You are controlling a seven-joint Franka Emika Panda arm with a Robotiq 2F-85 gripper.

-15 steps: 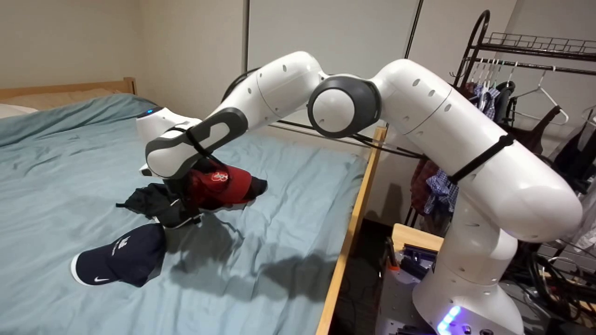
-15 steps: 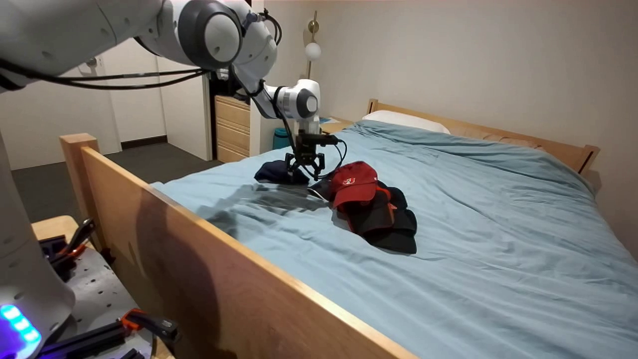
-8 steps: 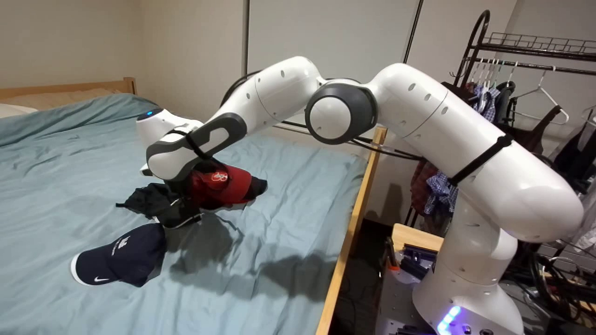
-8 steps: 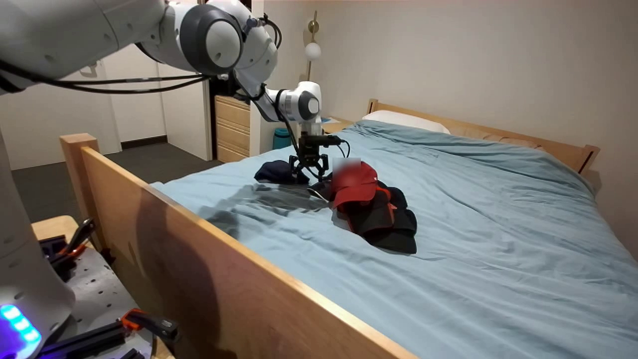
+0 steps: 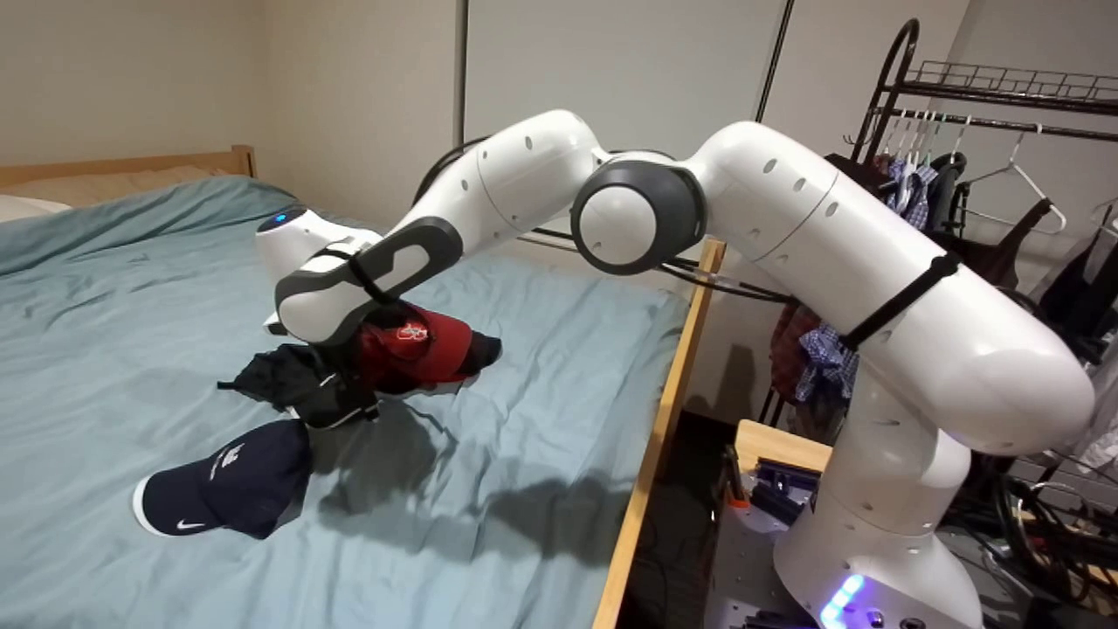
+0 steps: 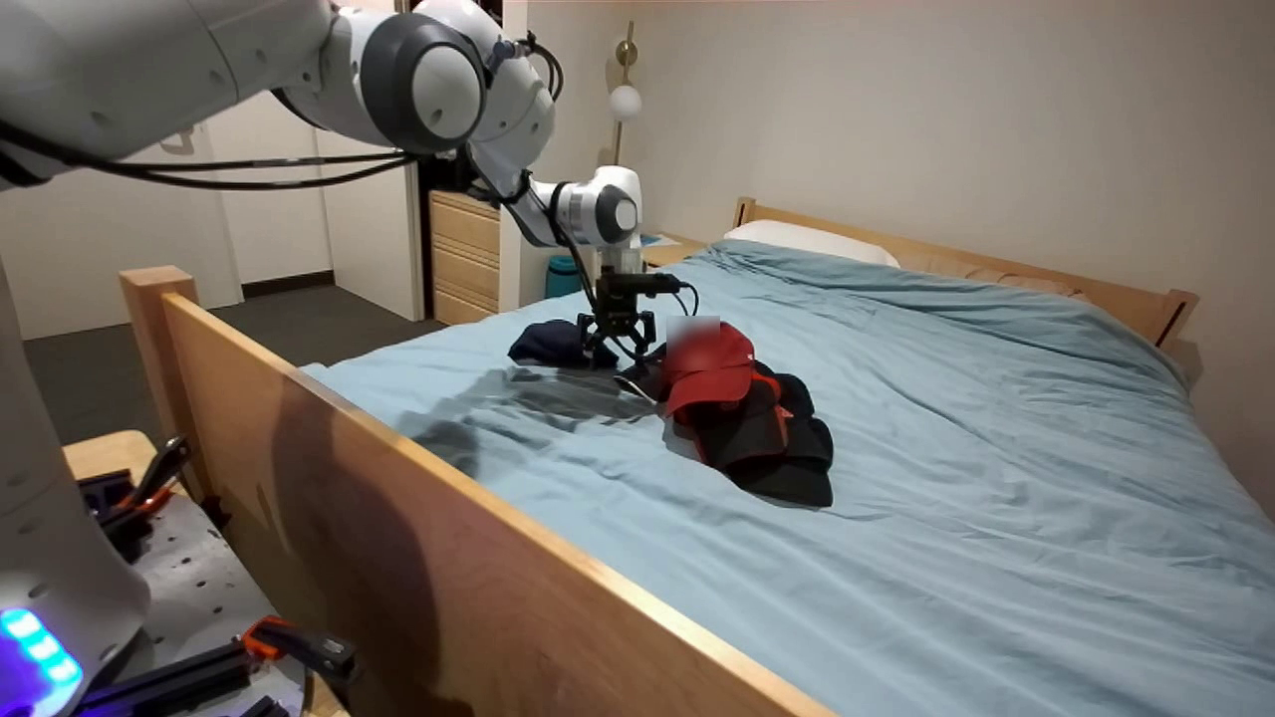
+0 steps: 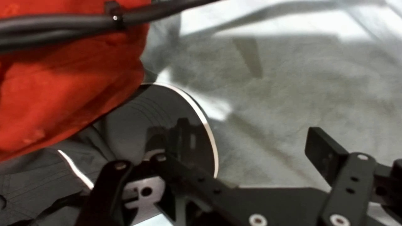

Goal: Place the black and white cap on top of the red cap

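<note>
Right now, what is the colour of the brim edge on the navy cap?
White. The navy cap shows its brim edge best in an exterior view.

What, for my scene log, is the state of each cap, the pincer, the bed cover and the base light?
Bed cover, wrinkled
Red cap, dome up, atop a pile
Dark caps, piled beneath it
Black and white cap, on the bed cover, not on the red cap
Navy cap, on the bed cover
Pincer, open, gripping nothing
Base light, lit
</note>
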